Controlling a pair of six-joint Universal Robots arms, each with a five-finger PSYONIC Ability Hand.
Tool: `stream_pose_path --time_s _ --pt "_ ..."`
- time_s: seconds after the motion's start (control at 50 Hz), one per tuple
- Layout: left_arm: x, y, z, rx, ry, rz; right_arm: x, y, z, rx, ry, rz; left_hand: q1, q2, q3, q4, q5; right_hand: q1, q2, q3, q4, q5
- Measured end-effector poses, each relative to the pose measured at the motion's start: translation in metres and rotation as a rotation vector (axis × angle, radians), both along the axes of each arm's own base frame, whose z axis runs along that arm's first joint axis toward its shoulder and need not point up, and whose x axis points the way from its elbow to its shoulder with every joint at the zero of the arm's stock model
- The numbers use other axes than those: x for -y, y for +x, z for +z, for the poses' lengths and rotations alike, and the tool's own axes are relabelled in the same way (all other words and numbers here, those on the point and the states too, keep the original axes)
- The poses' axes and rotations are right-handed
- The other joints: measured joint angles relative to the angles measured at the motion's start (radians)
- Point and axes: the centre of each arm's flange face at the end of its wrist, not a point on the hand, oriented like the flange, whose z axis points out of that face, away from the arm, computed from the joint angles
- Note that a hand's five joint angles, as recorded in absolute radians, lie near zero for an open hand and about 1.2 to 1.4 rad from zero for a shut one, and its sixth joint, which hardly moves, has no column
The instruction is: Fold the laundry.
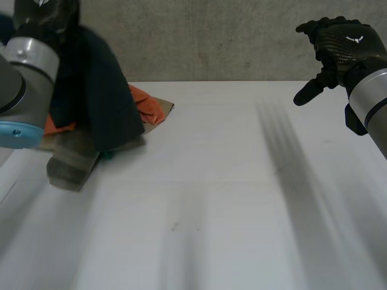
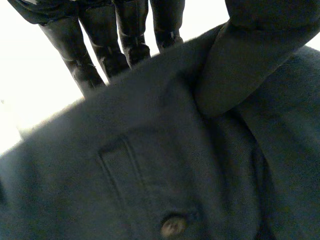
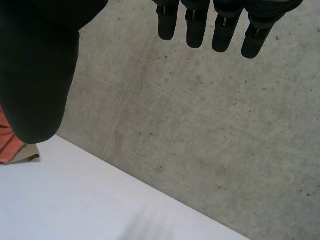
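A dark navy garment (image 1: 103,103) hangs from my left hand (image 1: 42,15), lifted above the pile at the table's far left. In the left wrist view its cloth (image 2: 165,165), with a button (image 2: 173,226) and a pocket slit, runs between my fingers (image 2: 127,35) and thumb (image 2: 250,55), which pinch it. My right hand (image 1: 341,48) is raised at the far right, above the table. Its fingers (image 3: 200,25) are straight and its thumb (image 3: 40,75) is spread, with nothing in it.
Under the hanging garment lies a pile with an orange cloth (image 1: 148,106) and a khaki cloth (image 1: 72,163). The white table (image 1: 230,199) stretches to the right and front. A grey concrete wall (image 1: 211,36) stands behind its far edge.
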Motion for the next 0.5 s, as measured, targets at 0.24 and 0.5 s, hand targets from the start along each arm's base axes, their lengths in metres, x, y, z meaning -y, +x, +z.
stream_pose_path --time_s 0.24,0.5 --pt "-0.084 -0.093 -0.038 -0.141 0.229 -0.367 0.000 -0.002 0.007 0.009 -0.021 -0.011 0.000 0.000 0.010 0.008 0.000 0.000 0.000 0.000 0.000 0.000" --pt "-0.114 -0.121 -0.131 0.092 0.512 -0.399 0.006 -0.003 -0.002 -0.048 0.025 -0.013 -0.966 -0.973 -0.962 -0.985 -0.919 0.000 0.000 0.000 0.000 0.000"
